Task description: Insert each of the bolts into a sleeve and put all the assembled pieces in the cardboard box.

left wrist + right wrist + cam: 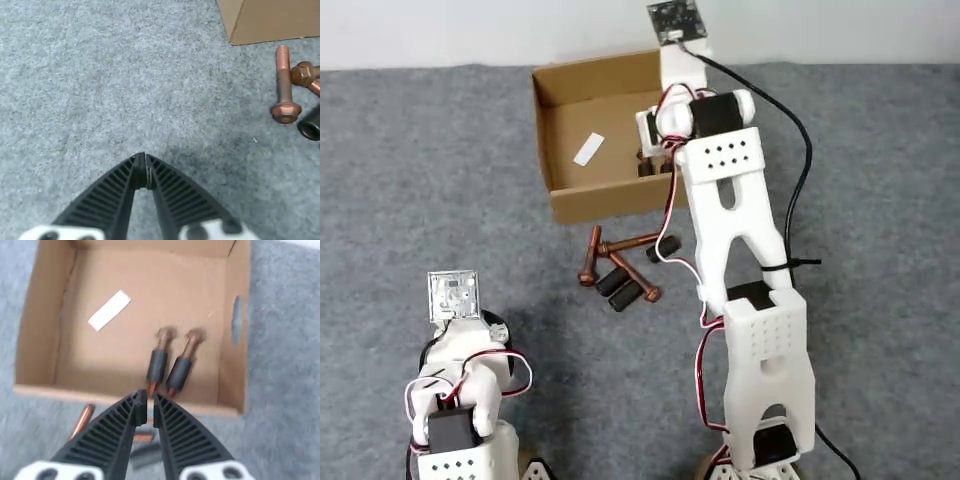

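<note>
The cardboard box (552, 150) stands at the back of the table. On its floor lie two assembled pieces (159, 360) (181, 365), each a copper bolt in a black sleeve, side by side near the right wall. My right gripper (148, 401) hangs over the box's near wall (100, 395), shut with nothing in it. In front of the box lie loose copper bolts (591, 255) and black sleeves (625, 296). My left gripper (145, 162) is shut and empty, low over bare carpet, left of a loose bolt (283, 82) and a sleeve (310, 125).
Grey carpet (440, 180) covers the table. A white label (109, 310) lies on the box floor. The right arm (735, 230) stretches over the carpet just right of the loose parts. A black cable (800, 150) runs along it.
</note>
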Controlling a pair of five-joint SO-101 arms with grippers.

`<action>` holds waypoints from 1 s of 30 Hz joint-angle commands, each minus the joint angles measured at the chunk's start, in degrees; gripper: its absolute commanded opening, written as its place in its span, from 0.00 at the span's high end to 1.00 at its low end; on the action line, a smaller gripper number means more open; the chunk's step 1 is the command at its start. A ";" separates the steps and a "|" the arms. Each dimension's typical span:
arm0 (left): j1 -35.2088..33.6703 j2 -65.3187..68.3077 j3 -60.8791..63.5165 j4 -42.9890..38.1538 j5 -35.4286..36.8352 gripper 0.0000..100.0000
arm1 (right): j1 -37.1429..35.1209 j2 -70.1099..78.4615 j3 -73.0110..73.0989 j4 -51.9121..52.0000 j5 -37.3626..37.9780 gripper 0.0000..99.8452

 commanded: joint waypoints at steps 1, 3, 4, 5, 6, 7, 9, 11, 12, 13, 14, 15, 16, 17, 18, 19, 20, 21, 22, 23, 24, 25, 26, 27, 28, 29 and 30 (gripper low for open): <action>-0.09 -0.26 -0.31 -1.58 0.53 1.00 | -1.89 -1.10 -5.19 7.96 0.70 0.99; -0.09 -0.26 -0.31 -1.58 0.53 1.00 | -3.12 -1.19 -5.63 11.82 0.79 0.99; -0.09 -0.26 -0.31 -1.58 0.53 1.00 | -3.38 -1.27 -5.27 12.09 0.97 0.99; -0.09 -0.26 -0.31 -1.58 0.53 1.00 | -3.47 -1.36 -5.19 12.09 2.02 0.99; -0.09 -0.26 -0.31 -1.58 0.53 1.00 | -3.65 -1.80 -5.01 12.09 4.22 0.99; -0.09 -0.26 -0.31 -1.58 0.53 1.00 | -3.65 -2.33 -4.75 12.00 7.21 0.99; -0.09 -0.26 -0.31 -1.58 0.53 1.00 | -4.26 -3.82 -2.73 12.00 13.36 0.99; -0.09 -0.26 -0.31 -1.58 0.53 1.00 | -4.79 -6.02 1.14 12.09 16.79 0.99; -0.09 -0.26 -0.31 -1.58 0.53 1.00 | -5.14 -7.52 3.69 12.09 17.05 0.99; -0.09 -0.26 -0.31 -1.58 0.53 1.00 | -5.49 -9.27 6.68 12.09 17.23 0.99; -0.09 -0.26 -0.31 -1.58 0.53 1.00 | -5.49 -11.03 10.29 12.09 17.41 0.99; -0.09 -0.26 -0.31 -1.58 0.53 1.00 | -6.02 -12.97 13.89 12.09 17.67 0.99; -0.09 -0.26 -0.31 -1.58 0.53 1.00 | -6.46 -14.90 17.76 12.09 19.08 0.99; -0.09 -0.26 -0.31 -1.58 0.53 1.00 | -6.99 -16.84 21.71 12.09 21.19 0.99; -0.09 -0.26 -0.31 -1.58 0.53 1.00 | -7.25 -18.68 25.58 12.09 23.38 0.99; -0.09 -0.26 -0.31 -1.58 0.53 1.00 | -7.87 -20.26 29.01 12.00 25.67 0.99; -0.09 -0.26 -0.31 -1.58 0.53 1.00 | -8.40 -21.58 32.00 12.00 27.87 0.99; -0.18 -0.26 -0.31 -1.58 0.53 1.00 | -8.75 -22.55 34.64 12.00 30.07 0.99; -0.18 -0.26 -0.31 -1.58 0.53 1.00 | -9.27 -22.99 36.66 12.00 31.82 0.99; -0.18 -0.26 -0.31 -1.58 0.53 1.00 | -9.80 -23.16 38.07 12.00 33.23 0.99; -0.18 -0.26 -0.31 -1.49 0.53 1.00 | -10.33 -23.16 39.21 12.00 34.55 0.99; -0.18 -0.26 -0.31 -1.49 0.53 1.00 | -10.86 -23.08 40.26 12.00 35.69 0.98; -0.18 -0.26 -0.31 -1.49 0.53 1.00 | -11.56 -22.99 41.32 12.00 37.01 0.96; -0.18 -0.26 -0.31 -1.49 0.53 1.00 | -12.35 -22.99 42.73 11.91 38.77 0.93; -0.18 -0.26 -0.31 -1.49 0.53 1.00 | -13.32 -22.64 44.04 11.91 40.53 0.90; -0.18 -0.26 -0.31 -1.49 0.53 1.00 | -14.20 -22.20 45.01 11.91 42.02 0.87; -0.18 -0.26 -0.31 -1.49 0.53 1.00 | -14.99 -21.67 45.71 11.91 43.34 0.84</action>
